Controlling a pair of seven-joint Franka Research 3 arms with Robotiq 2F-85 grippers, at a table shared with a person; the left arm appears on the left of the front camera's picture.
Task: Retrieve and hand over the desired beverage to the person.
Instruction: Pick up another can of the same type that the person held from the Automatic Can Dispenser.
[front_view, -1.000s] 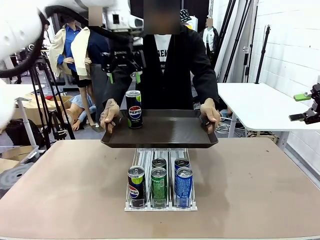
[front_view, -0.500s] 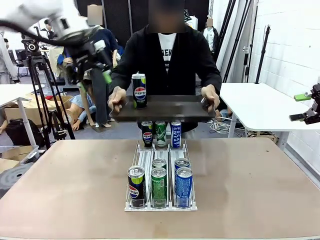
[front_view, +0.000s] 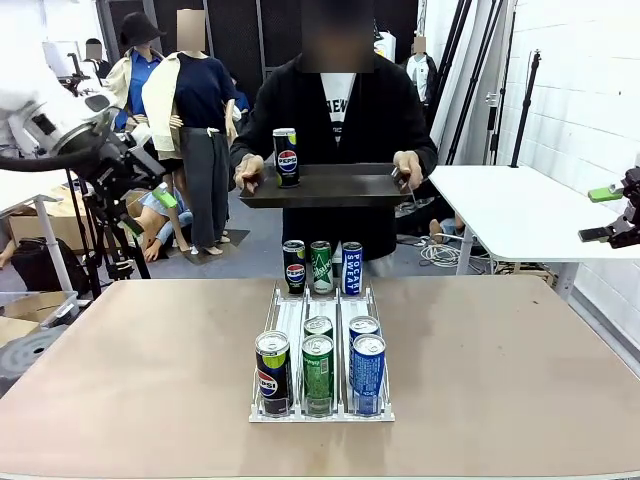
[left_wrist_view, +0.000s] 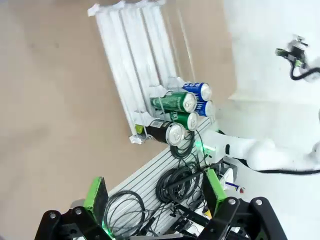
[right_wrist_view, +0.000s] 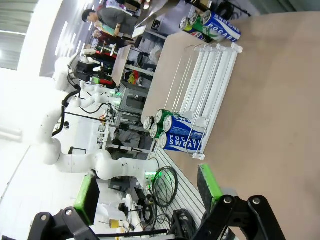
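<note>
The person (front_view: 372, 112) stands at the far side of the table and holds a dark tray (front_view: 340, 190) at chest height with both hands. A black Pepsi can (front_view: 287, 157) stands upright on the tray's left part. My left gripper (front_view: 150, 212) hangs open and empty at the left, beyond the table's far left corner, well apart from the tray. In its own view the left gripper (left_wrist_view: 155, 192) looks down at the can rack (left_wrist_view: 135, 60) from afar. Open and empty, my right gripper (front_view: 600, 213) is at the far right edge; the right gripper (right_wrist_view: 149, 190) holds nothing in its wrist view either.
A white three-lane rack (front_view: 320, 408) lies mid-table (front_view: 500, 380). At its front stand a Pepsi can (front_view: 272, 372), a green can (front_view: 318, 370) and a blue can (front_view: 367, 368), with more behind. Three cans (front_view: 320, 266) stand at its far end. A white side table (front_view: 510, 205) is at the right.
The person has lifted the tray with the Pepsi can from just above the table to chest height and drawn it back. My left arm has swung away left and down. The right arm is still.
</note>
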